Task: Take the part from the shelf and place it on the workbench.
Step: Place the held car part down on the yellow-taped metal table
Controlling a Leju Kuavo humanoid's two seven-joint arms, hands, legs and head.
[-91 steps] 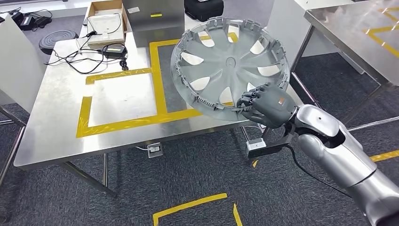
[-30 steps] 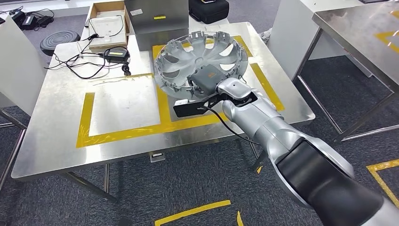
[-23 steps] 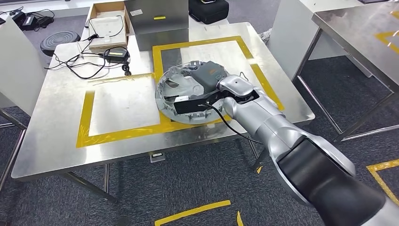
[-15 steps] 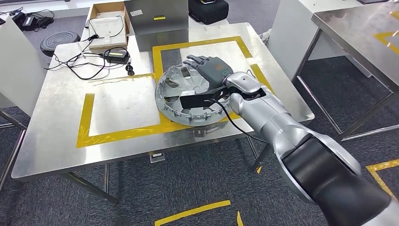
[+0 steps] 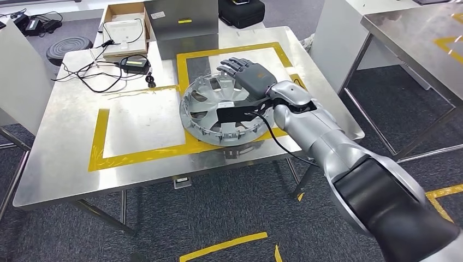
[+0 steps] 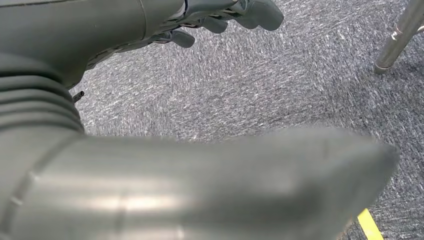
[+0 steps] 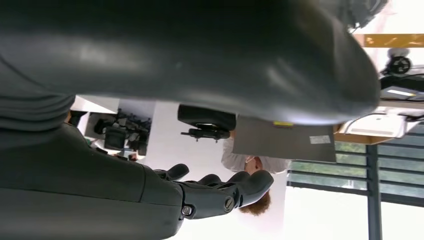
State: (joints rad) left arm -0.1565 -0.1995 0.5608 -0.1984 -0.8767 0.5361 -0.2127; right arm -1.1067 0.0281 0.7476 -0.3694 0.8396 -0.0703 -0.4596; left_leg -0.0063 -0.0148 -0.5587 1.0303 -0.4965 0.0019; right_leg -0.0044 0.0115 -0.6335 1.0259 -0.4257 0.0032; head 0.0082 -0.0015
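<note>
Leftmost on the steel surface point(image 5: 60, 158) lie a tangle of black cables point(image 5: 90, 73) and a black power adapter point(image 5: 134, 63), with an open cardboard box point(image 5: 124, 27) behind them holding a flat white item. Yellow tape point(image 5: 98, 139) marks out two adjoining rectangles on the metal top. A grey metal panel point(image 5: 180, 17) stands upright at the far edge, and a black case point(image 5: 241, 11) sits behind it.

Further right, the part point(image 5: 210, 112), a silver-grey wheel cover, lies flat on the surface with its hollow inner side up. It is round, with curved spokes running out from a central hub, cut-out openings between them and a ring of small clips and tabs along the rim. It rests across the tape line between the two rectangles, near the front edge.

Above its far right side hovers the right robot hand point(image 5: 248, 73), palm down, fingers stretched out and spread, holding nothing. The silver arm reaches in from the lower right.

The left robot hand point(image 6: 210, 20) hangs over grey carpet point(image 6: 280, 85), fingers loosely apart and gripping nothing.
</note>
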